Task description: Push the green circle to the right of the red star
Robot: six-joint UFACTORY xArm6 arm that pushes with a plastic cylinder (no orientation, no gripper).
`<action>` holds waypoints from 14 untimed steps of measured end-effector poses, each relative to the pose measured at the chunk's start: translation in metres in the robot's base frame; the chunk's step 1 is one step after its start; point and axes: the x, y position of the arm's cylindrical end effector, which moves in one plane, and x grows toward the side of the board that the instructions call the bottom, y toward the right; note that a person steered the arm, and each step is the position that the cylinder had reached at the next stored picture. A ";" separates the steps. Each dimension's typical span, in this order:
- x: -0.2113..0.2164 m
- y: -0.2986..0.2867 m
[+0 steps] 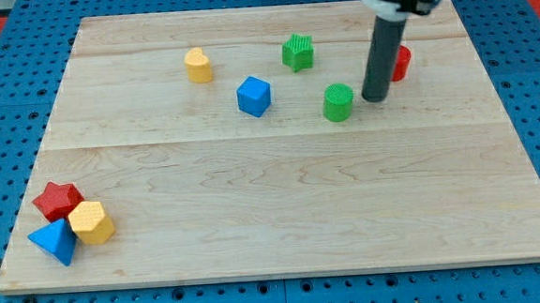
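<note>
The green circle [338,102] stands on the wooden board right of centre, in the upper half. The red star [57,199] lies at the board's lower left corner, far from the green circle. My tip [375,98] rests on the board just to the right of the green circle, a small gap apart from it. The dark rod rises from the tip to the view's top.
A yellow hexagon [91,222] and a blue triangle [54,242] sit against the red star. A yellow block [198,66], a blue cube [254,96] and a green star [297,52] lie in the upper middle. A red block [400,63] is partly hidden behind the rod.
</note>
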 end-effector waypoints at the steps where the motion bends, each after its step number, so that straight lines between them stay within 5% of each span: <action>1: 0.015 -0.049; 4: 0.117 -0.109; 8: 0.186 -0.137; 10: 0.175 -0.206; 14: 0.087 -0.210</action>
